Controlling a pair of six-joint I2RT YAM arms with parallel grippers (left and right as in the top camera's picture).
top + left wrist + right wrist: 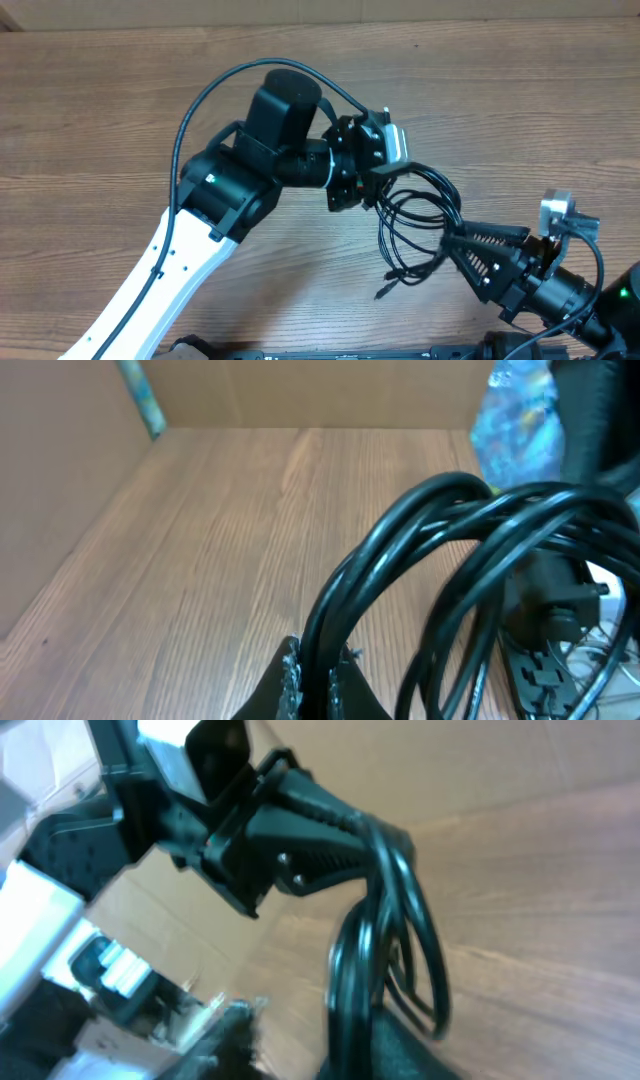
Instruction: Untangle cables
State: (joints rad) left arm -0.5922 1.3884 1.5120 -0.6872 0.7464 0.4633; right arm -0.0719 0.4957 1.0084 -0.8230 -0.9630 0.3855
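Cables (pixel 412 214): thin black cords bunched in tangled loops, centre-right of the overhead frame. The top of the bunch is lifted and the rest hangs well above the table (pixel 120 100). Two loose plug ends (pixel 386 288) trail at lower centre. Probably held up so the loops hang apart and one strand can be picked out.

Left gripper (pixel 368 190) comes in from the lower left, at the upper-left edge of the bunch. Its jaws are fully closed on several strands. In the left wrist view the cords (pixel 400 550) rise out of the pinched fingertips (pixel 292 682) at bottom centre and arc to the right. It looks like the anchor side.

Right gripper (pixel 452 240) reaches in from the lower right, with its tips at the right edge of the bunch. Its fingers converge toward the strands, probably to pull one out. In the right wrist view the cords (pixel 380 920) drop to the bottom of the frame, where its own fingers are dark and blurred. I can't tell whether those jaws are pinching or just touching, but they stand partly open.
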